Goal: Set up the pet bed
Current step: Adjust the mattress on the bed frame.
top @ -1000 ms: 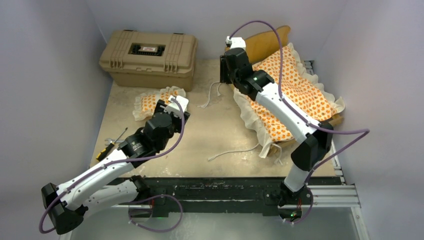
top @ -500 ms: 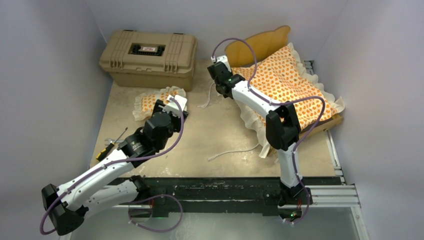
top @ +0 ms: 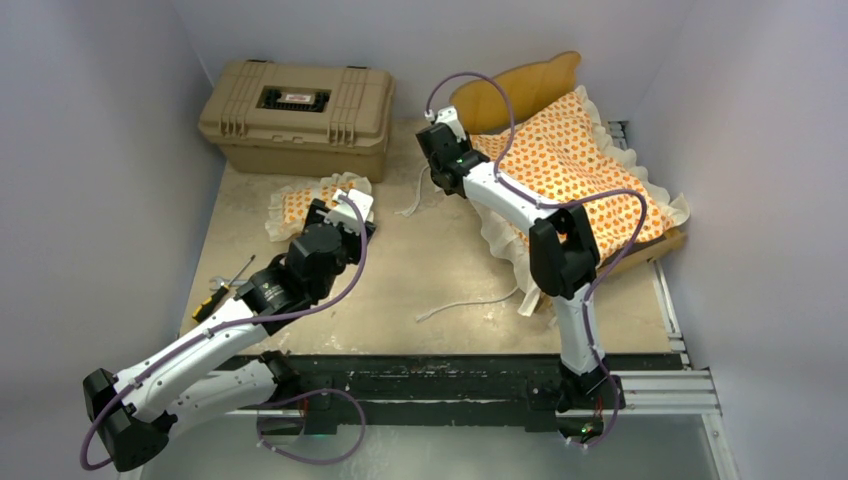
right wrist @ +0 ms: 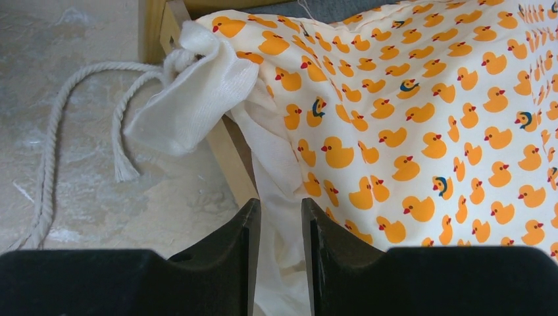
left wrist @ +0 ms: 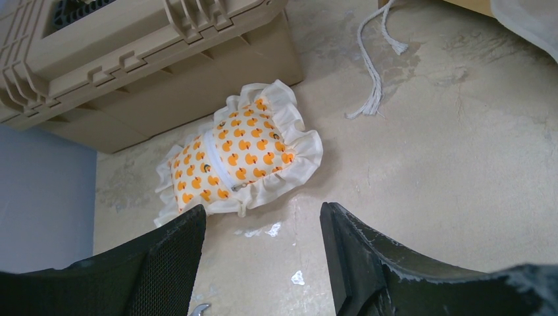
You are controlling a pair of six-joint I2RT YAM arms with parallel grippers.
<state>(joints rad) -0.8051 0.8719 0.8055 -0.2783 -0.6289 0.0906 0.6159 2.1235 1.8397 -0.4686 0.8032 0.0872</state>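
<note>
Right arm, stretched over mattress cushion [top: 590,160] a second ago, now folded, elbow high; cushion lies on frame [top: 520,92], far right; right gripper [right wrist: 281,209] low at its corner ruffle [right wrist: 273,164], jaws narrowed, grip unclear; left gripper [left wrist: 263,220] unchanged, wide above pillow [left wrist: 240,155] beside tan case [left wrist: 131,72].

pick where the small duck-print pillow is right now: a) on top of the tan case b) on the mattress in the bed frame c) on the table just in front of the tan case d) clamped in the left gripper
c: the pillow lies flat on the table right in front of the tan case, ahead of the open left gripper, which is not touching it.
</note>
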